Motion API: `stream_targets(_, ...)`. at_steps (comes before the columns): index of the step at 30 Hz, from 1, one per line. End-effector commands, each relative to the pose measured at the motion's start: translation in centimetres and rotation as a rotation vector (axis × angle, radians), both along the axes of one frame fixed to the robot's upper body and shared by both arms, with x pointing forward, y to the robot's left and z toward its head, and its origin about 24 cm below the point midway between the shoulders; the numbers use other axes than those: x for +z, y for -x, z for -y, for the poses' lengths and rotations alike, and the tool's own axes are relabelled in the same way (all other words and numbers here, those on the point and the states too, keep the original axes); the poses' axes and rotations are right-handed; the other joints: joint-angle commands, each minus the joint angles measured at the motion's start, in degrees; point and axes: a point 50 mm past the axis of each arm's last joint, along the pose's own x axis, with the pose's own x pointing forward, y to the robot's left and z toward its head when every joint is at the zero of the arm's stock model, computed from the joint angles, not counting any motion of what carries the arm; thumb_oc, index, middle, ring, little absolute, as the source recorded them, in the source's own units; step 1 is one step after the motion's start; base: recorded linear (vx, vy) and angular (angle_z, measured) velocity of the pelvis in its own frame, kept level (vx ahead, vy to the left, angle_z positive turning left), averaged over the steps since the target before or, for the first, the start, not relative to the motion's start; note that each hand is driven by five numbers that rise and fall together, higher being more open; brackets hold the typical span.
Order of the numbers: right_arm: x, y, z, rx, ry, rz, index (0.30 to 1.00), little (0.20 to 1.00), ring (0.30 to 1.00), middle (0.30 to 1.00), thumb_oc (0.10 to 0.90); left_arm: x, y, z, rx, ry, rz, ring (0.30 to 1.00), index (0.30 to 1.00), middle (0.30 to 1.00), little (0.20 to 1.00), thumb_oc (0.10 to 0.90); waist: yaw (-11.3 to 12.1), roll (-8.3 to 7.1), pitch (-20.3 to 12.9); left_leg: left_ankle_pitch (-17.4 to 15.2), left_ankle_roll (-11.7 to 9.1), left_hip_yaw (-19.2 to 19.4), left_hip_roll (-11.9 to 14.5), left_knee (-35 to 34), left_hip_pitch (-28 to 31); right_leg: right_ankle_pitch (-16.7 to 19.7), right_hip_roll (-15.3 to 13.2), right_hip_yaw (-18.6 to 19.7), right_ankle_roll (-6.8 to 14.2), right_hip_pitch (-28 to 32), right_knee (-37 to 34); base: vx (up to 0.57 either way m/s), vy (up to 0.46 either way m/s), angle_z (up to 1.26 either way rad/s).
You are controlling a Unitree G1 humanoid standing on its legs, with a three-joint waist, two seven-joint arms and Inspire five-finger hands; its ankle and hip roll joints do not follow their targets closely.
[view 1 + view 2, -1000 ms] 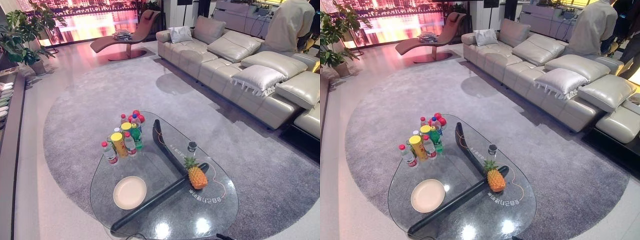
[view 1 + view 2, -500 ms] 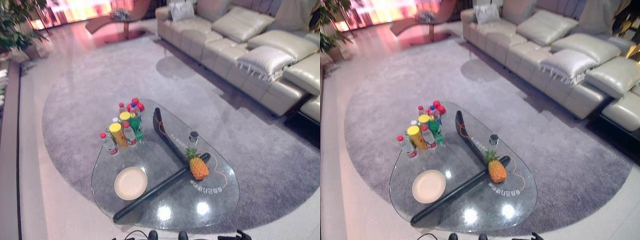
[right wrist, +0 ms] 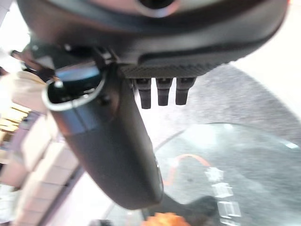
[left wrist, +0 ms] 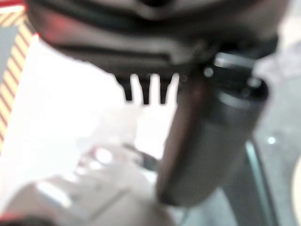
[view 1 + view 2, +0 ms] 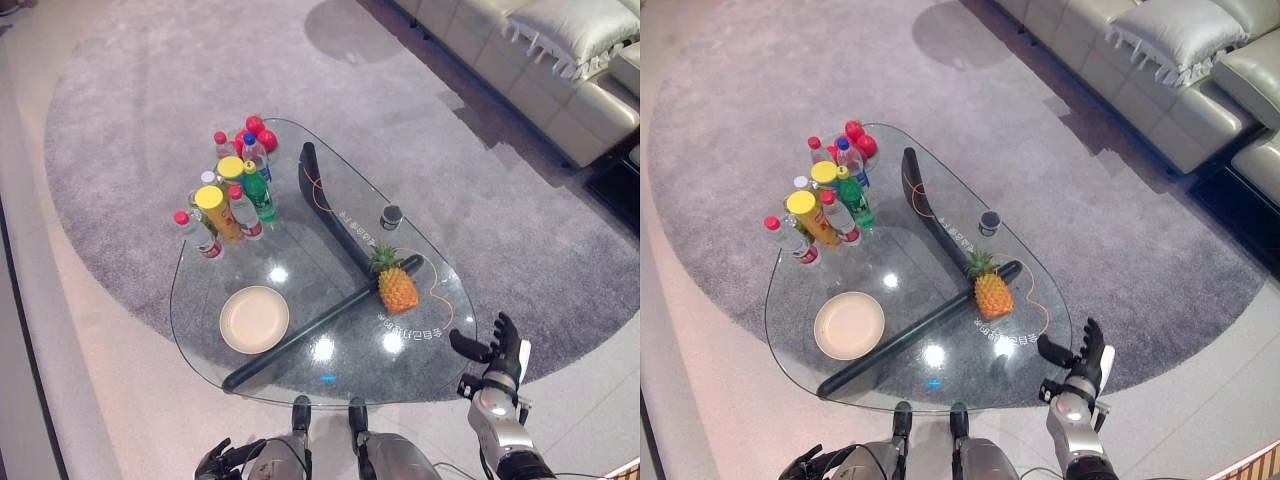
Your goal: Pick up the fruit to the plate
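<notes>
Right hand (image 5: 497,352): raised just off the near right edge of the glass worktop (image 5: 330,385), fingers straight and spread, thumb out to the side; it holds nothing and touches nothing. In the right wrist view the hand (image 3: 108,141) shows its straight fingers (image 3: 163,92) above the glass, with an orange fragment of the fruit at the edge.

Left hand (image 5: 222,461): low at the near edge of the left eye view, below the worktop rim, fingers loosely spread and empty.

Pineapple (image 5: 395,285): lies on the glass to the right of centre, near the right hand but apart from it, farther from the robot and toward the hand's left. Its long axis lies roughly flat along the glass; the green crown points away from the robot, the orange body sits at the near end. It lies beside the dark bar (image 5: 320,325) of the frame under the glass.

Plate (image 5: 254,319): cream, round, empty, on the near left part of the worktop, well apart from the pineapple, across the dark bar.

Farther back: a small dark cup (image 5: 391,216) beyond the pineapple; a cluster of bottles (image 5: 232,192) and cans at the far left end; a grey rug (image 5: 150,100) beneath; a pale sofa (image 5: 560,60) at far right.
</notes>
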Motion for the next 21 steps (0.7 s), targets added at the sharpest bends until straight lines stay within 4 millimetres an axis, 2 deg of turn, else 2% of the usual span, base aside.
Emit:
stream_targets(1,5.9,-1.9,1.2,0.010,0.144,0.247,0.900,0.900,0.900,0.900,0.800,-0.1,0.8,-0.4,0.005,-0.009,-0.020,0.900,0.900,0.900,0.900,0.800,0.1,-1.40,0.4,-3.9,2.0,-3.5,-5.3,9.8,-7.5,6.3,-3.8,-6.2,1.2,-1.9,-1.6,0.00,0.000,0.00)
stream_targets(5,10.0,-3.8,0.2,0.063,0.197,0.408,0.900,0.900,0.900,0.900,0.800,0.1,-0.2,-0.2,0.003,0.002,0.013,0.900,0.900,0.900,0.900,0.800,0.5,-1.37,2.6,-4.0,2.1,-3.9,-5.5,12.4,-11.0,5.8,-3.8,-6.4,0.9,-4.8,0.6,-0.04,0.019,-0.03)
stream_targets(10,13.9,-5.3,-1.1,0.113,0.203,0.550,0.900,0.900,0.900,0.900,0.800,0.4,-1.6,0.0,-0.004,0.015,0.052,0.900,0.900,0.900,0.900,0.800,0.9,-1.24,5.3,-4.1,2.0,-4.1,-5.8,15.3,-15.0,5.4,-3.9,-7.1,0.3,-8.1,2.7,-0.05,0.029,-0.03)
stream_targets(16,17.2,-6.3,-3.3,0.188,0.210,0.666,0.900,0.900,0.900,0.900,0.800,0.7,-2.8,0.5,0.001,0.040,0.096,0.900,0.900,0.900,0.900,0.800,1.4,-0.85,8.0,-4.3,2.0,-4.4,-6.5,18.4,-18.7,4.6,-4.3,-7.7,-0.2,-11.6,5.5,-0.01,0.053,0.02)
stream_targets(21,18.9,-7.2,-4.9,0.228,0.229,0.700,0.900,0.900,0.900,0.900,0.800,1.0,-4.0,1.0,-0.002,0.058,0.125,0.900,0.900,0.900,0.900,0.800,2.0,-0.21,9.8,-4.0,2.0,-4.5,-6.9,19.6,-21.0,4.5,-4.5,-7.9,-0.5,-13.9,6.8,-0.01,0.055,0.02)
